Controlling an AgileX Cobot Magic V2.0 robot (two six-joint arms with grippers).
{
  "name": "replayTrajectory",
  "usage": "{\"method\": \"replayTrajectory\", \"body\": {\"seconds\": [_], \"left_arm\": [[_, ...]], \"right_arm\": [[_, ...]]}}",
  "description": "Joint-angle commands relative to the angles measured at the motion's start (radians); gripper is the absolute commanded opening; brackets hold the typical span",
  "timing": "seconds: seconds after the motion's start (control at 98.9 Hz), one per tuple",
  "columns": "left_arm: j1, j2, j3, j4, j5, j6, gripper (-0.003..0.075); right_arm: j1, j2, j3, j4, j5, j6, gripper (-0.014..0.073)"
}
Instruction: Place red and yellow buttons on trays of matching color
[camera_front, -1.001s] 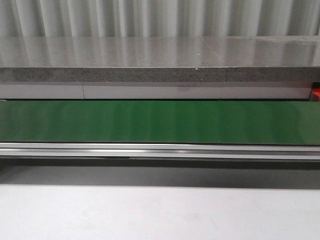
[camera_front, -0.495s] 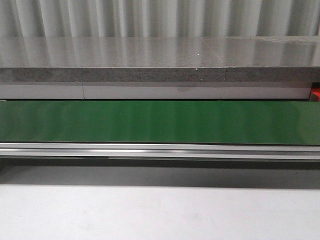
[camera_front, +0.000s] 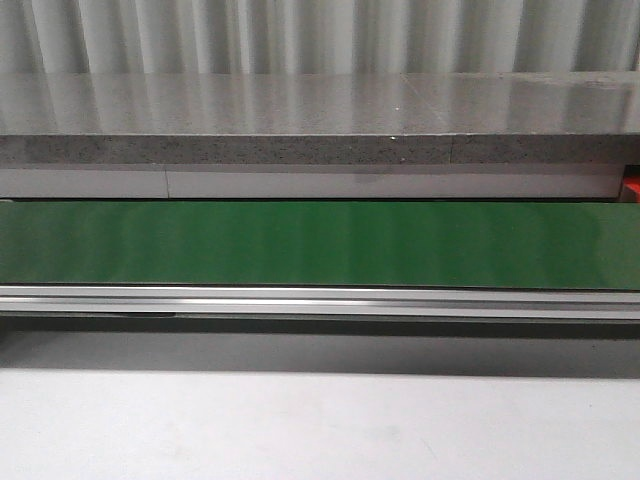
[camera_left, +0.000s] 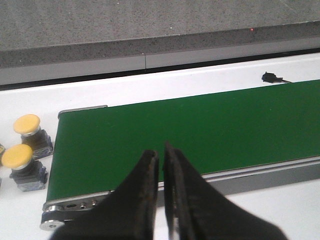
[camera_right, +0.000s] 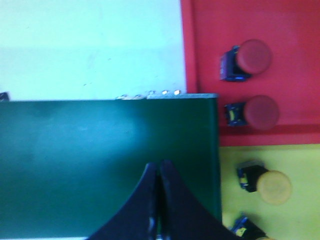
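both grippers (camera_left: 161, 162) (camera_right: 158, 172) closed, empty, over green belt (camera_front: 320, 245), red buttons (camera_right: 254, 56) on red tray (camera_right: 300, 30) beside belt end, no readable writing

You are looking straight across a pale grey surface (camera_front: 300, 430) at a green conveyor belt (camera_front: 320, 245) that runs the full width of the view. A silver metal rail (camera_front: 320, 301) edges its near side. Behind the belt you see a white strip (camera_front: 300, 184), then a speckled grey stone ledge (camera_front: 300, 115), then a corrugated wall (camera_front: 300, 35). A small red sliver (camera_front: 633, 187) shows at the right edge; you cannot tell what it is.
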Motion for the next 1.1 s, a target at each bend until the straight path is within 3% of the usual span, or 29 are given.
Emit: {"method": "replayTrajectory", "body": {"seconds": [0.0,0.455,0.738,1.092], "left_arm": [[-0.007,0.002,-0.030,-0.009,-0.076,-0.013,-0.0006],[-0.007,0.002,-0.030,-0.009,-0.076,-0.013,-0.0006],[-0.007,0.002,-0.030,-0.009,-0.076,-0.013,-0.0006],[-0.007,0.002,-0.028,-0.009,-0.076,-0.013,-0.0006]], "right_arm": [[0.046,-0.109,0.047,0.017,-0.061,-0.009,-0.0068],[0.216,-0.491,0.490,0.059,-0.300,-0.029,-0.0068],[0.226,-0.784,0.721,0.059,-0.404,-0.043,-0.0068],[0.226,-1.179,0.929,0.059,-0.406,-0.047,-0.0068]]}}
